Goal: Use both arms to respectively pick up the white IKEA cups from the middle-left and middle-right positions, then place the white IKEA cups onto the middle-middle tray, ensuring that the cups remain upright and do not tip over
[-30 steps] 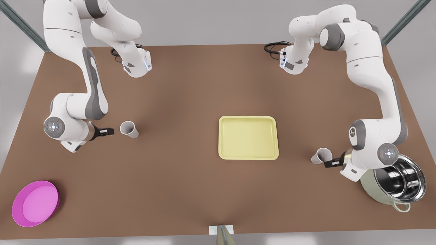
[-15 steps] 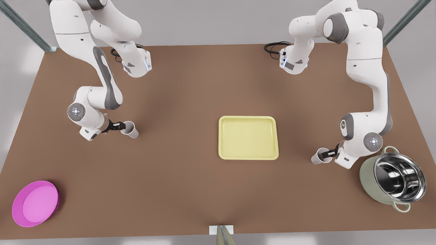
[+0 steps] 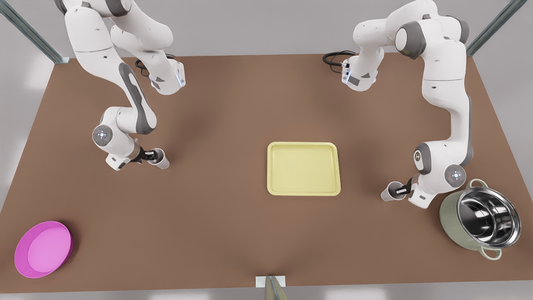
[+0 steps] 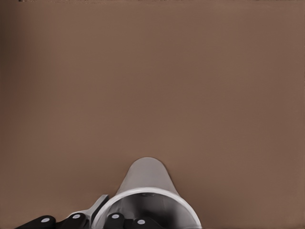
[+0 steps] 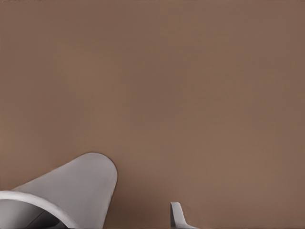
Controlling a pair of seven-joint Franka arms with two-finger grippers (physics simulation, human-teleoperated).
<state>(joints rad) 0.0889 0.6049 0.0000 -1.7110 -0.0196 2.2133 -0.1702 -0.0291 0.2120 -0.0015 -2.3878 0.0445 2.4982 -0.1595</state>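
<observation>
Two white cups stand upright on the brown table. The left cup (image 3: 161,161) is at the front view's left, and my left gripper (image 3: 150,156) is closed on its rim. In the left wrist view one finger (image 4: 99,206) lies outside the left cup's (image 4: 145,176) wall, the other inside. At the front view's right my right gripper (image 3: 399,191) is open over the rim of the right cup (image 3: 389,194). In the right wrist view one fingertip (image 5: 177,214) stands apart from the right cup's (image 5: 81,186) side. The pale yellow tray (image 3: 304,168) lies between the cups with nothing in it.
A steel-lined pale green pot (image 3: 479,216) stands just beside the right arm's wrist, at the front view's lower right. A magenta bowl (image 3: 43,249) sits at the lower left corner. Open table lies between each cup and the tray.
Both arms have swung inward toward their cups, and each gripper has gone from short of its cup to over the rim. The pot, once partly covered by the right wrist, now shows whole. Cups stayed put.
</observation>
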